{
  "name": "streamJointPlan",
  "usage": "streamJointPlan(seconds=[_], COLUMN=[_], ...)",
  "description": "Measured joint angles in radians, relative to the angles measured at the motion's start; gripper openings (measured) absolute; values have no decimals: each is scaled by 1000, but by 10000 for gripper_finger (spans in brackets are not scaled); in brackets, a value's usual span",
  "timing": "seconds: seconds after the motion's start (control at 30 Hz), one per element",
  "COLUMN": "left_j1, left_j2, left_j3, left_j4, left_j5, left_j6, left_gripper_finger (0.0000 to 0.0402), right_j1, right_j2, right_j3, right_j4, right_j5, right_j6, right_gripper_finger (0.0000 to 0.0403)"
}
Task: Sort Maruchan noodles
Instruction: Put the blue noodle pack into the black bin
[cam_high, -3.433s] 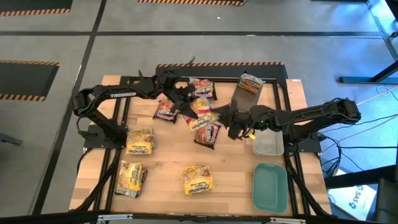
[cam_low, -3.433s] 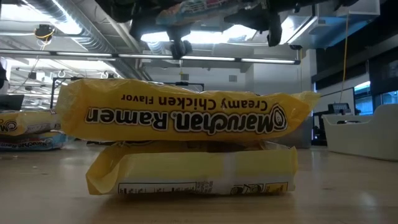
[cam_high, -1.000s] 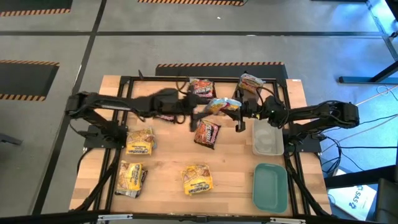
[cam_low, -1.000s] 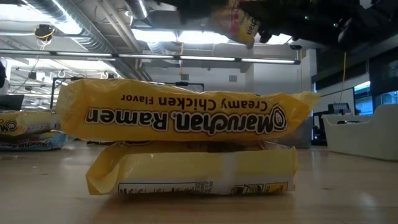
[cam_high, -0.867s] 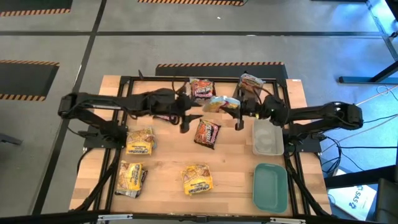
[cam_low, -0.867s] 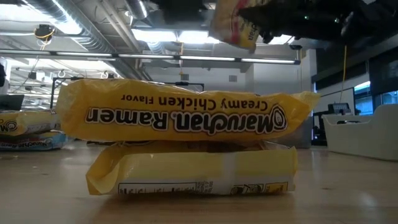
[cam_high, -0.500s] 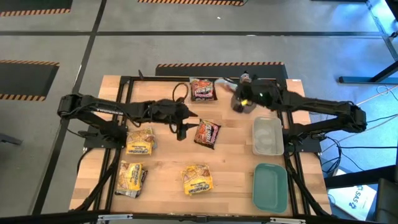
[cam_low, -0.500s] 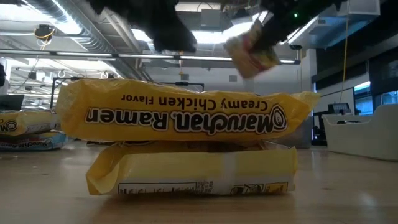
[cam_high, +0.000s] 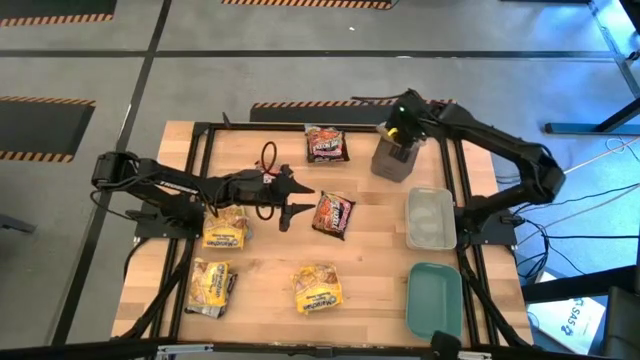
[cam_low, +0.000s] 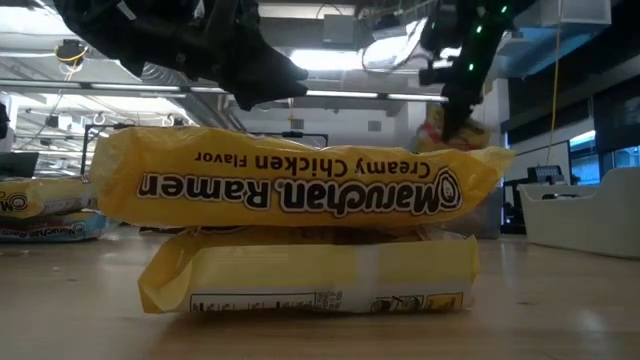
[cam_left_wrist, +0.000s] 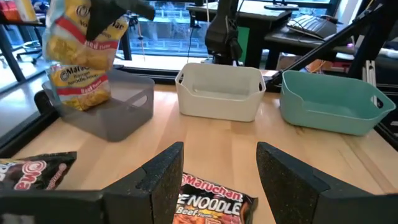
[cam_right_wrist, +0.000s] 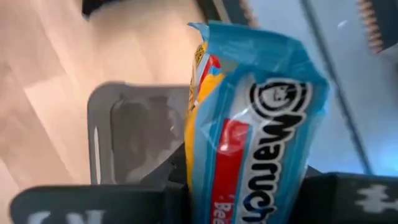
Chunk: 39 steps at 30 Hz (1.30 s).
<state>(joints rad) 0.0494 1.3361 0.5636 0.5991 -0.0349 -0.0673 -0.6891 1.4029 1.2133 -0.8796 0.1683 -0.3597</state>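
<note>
Right hand (cam_high: 402, 131) grips a blue-edged crinkly plastic Maruchan noodle packet (cam_right_wrist: 249, 118), held above the grey plastic bin (cam_left_wrist: 118, 106) at the far side of the wooden surface (cam_high: 270, 255). Left hand (cam_high: 292, 203) hovers empty with fingers partly open, near a dark brown-red noodle packet (cam_high: 334, 214) lying mid-surface. Yellow packets (cam_high: 225, 228) lie on the left-arm side.

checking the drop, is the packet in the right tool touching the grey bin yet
Apart. The left wrist view shows the packet hanging from the right tool above the grey bin, its lower end level with the rim but clear of the walls.
</note>
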Motion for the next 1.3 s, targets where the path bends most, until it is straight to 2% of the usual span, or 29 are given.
streamJointPlan(seconds=[0.23, 0.47, 0.9, 1.03, 1.3], left_j1=[0, 0, 0, 0, 0], left_j2=[0, 0, 0, 0, 1], left_j3=[0, 0, 0, 0, 0], left_j4=[-1, -1, 0, 0, 0], left_j5=[0, 0, 0, 0, 0], left_j6=[-2, -2, -2, -2, -2], left_gripper_finger=[196, 196, 196, 196, 196], right_j1=[-66, -65, -65, -64, -63], right_j2=[122, 180, 342, 349, 349], right_j3=[0, 0, 0, 0, 3], right_j4=[-17, -67, -8, 20, 24], right_j5=[-20, 26, 54, 94, 165], right_j6=[-51, -60, -175, -191, -196], right_gripper_finger=[87, 89, 91, 115, 195])
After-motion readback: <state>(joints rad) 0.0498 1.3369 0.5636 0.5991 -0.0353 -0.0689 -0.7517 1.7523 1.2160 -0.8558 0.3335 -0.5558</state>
